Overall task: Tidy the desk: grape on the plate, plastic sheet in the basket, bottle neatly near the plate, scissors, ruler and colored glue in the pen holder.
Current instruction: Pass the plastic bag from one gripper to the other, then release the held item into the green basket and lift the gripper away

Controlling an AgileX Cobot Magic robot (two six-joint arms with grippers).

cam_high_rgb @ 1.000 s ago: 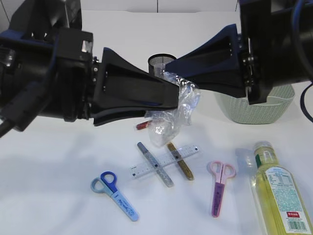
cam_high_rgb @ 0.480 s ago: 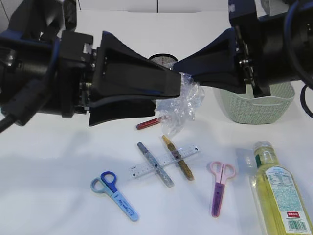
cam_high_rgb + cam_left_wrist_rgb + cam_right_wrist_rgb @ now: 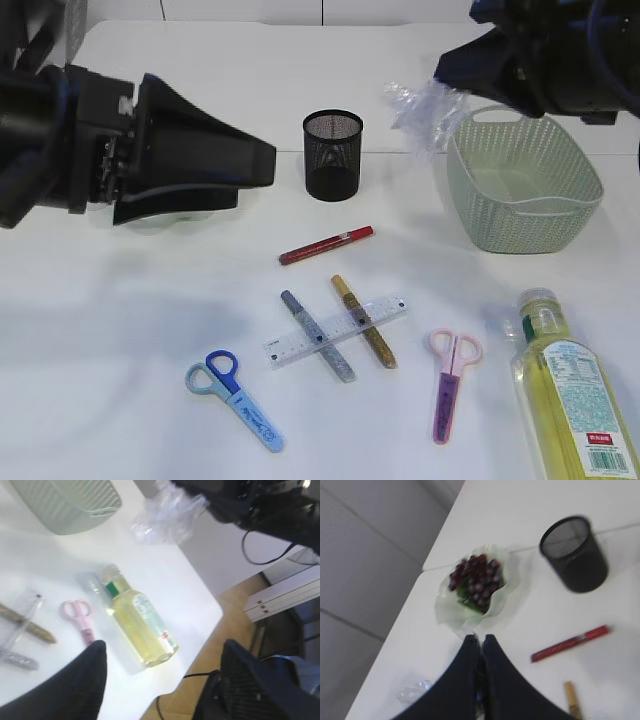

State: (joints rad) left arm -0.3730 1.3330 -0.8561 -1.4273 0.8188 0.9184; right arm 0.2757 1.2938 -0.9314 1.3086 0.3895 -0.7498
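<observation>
Handed over, the crumpled clear plastic sheet [image 3: 425, 103] now hangs by the pale green woven basket [image 3: 525, 200].
Right gripper [image 3: 481, 652] pinches it between pressed jaws; left gripper [image 3: 160, 680] spread, empty. Grapes [image 3: 476, 577] plated; the rest remains.

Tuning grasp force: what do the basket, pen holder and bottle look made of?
Basket: pale green moulded plastic, by its uniform woven-look pattern and matte sheen.
Pen holder: black metal mesh, probably; light shows through the fine grid.
Bottle: clear plastic, likely; the yellow liquid shows through it, and it carries a glossy printed label.
</observation>
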